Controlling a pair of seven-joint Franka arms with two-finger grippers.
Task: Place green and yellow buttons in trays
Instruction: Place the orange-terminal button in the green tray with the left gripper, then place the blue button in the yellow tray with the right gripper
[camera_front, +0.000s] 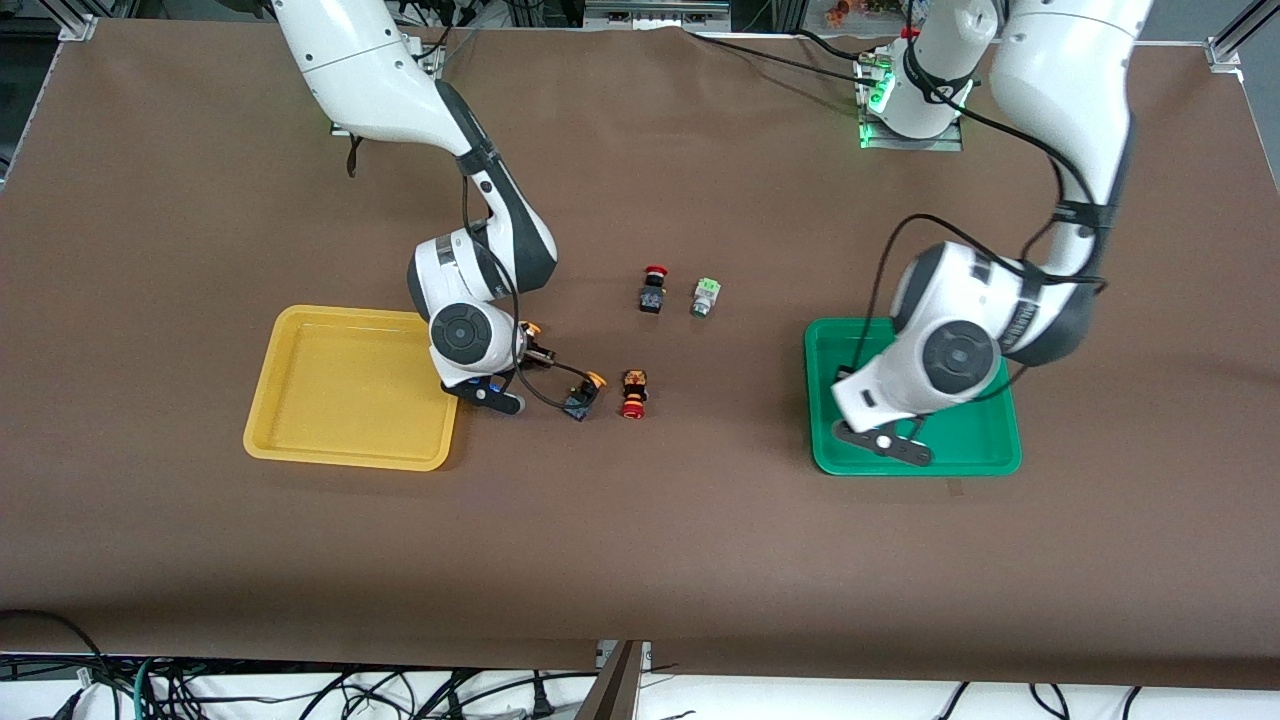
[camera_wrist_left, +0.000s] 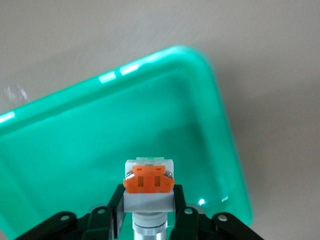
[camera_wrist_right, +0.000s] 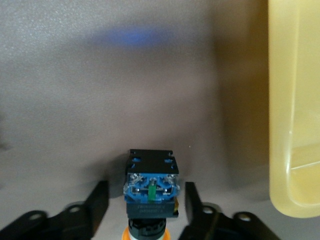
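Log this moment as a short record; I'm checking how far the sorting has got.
left gripper: shut on orange-block silver button, over green tray
right gripper: open around yellow-capped button, over the table beside yellow tray
waiting on table: second yellow-capped button; green-block silver button
other items: red-capped black button; red-capped orange button

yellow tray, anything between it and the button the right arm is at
Nothing visible. The right gripper has its jaws on either side of a black-and-blue button, not clearly touching it, on the table right beside the yellow tray. Only bare table and the tray's low rim lie between them. The other yellow-capped button lies away from the tray.
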